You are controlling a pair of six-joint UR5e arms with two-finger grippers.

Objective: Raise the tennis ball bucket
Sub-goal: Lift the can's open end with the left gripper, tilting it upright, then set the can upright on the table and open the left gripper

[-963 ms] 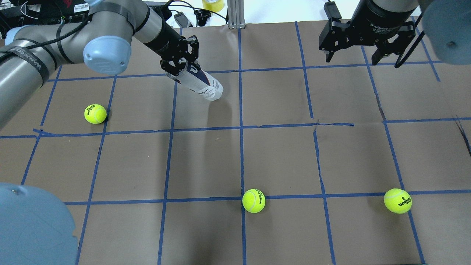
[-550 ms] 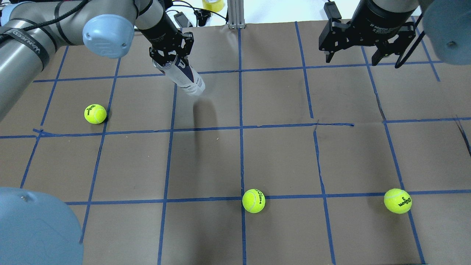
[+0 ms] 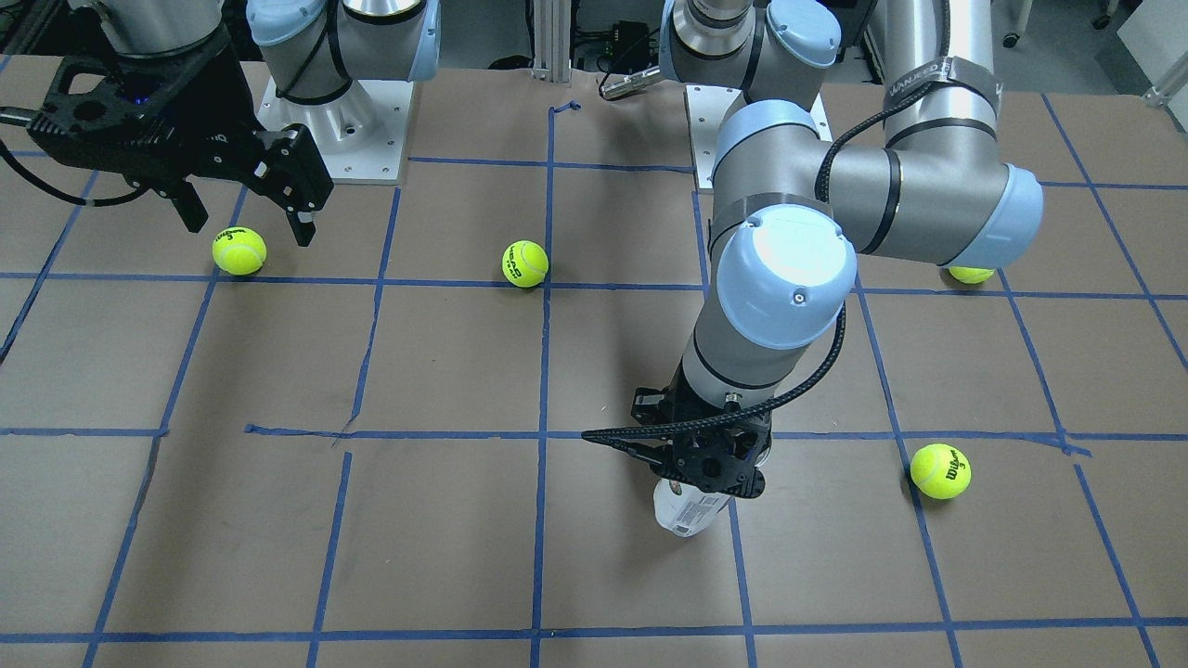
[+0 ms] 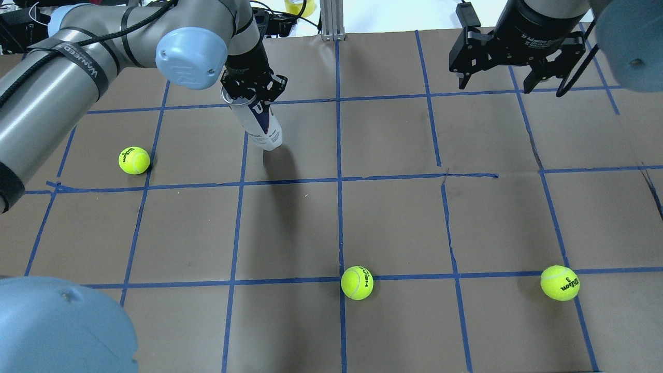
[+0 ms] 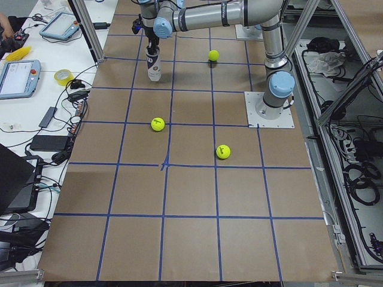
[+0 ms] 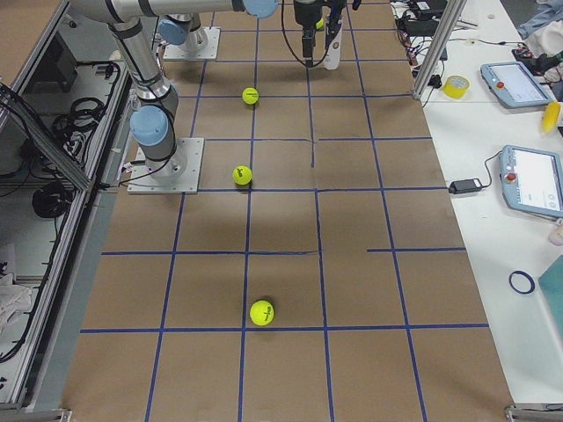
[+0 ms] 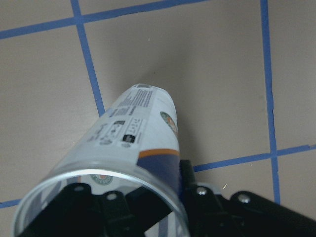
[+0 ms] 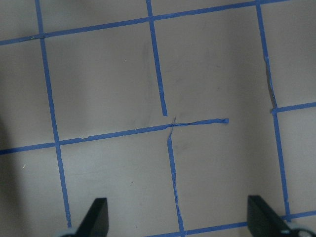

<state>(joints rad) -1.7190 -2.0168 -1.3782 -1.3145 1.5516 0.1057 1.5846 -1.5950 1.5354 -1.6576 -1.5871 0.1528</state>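
The tennis ball bucket [image 4: 261, 124] is a slim clear can with a white-and-navy label. It stands almost upright, with its closed end at or just above the brown table. My left gripper [image 4: 252, 93] is shut on its open top end from above. The can also shows in the front view [image 3: 685, 508] below the gripper [image 3: 710, 464], in the left wrist view [image 7: 136, 133], and in the left side view [image 5: 154, 63]. My right gripper [image 4: 495, 84] is open and empty, high over the far right of the table, with its fingers [image 8: 96, 219] spread wide.
Four yellow-green tennis balls lie on the table: two at the left [image 4: 134, 160], one front middle [image 4: 357, 282], one front right [image 4: 560, 283]. Blue tape lines [image 4: 339, 178] grid the brown paper. A tape roll [image 4: 300, 6] sits beyond the far edge.
My left gripper has swung the can from a steep slant towards the right to almost upright. The wrist now points down over it. The right arm and the balls have not moved.
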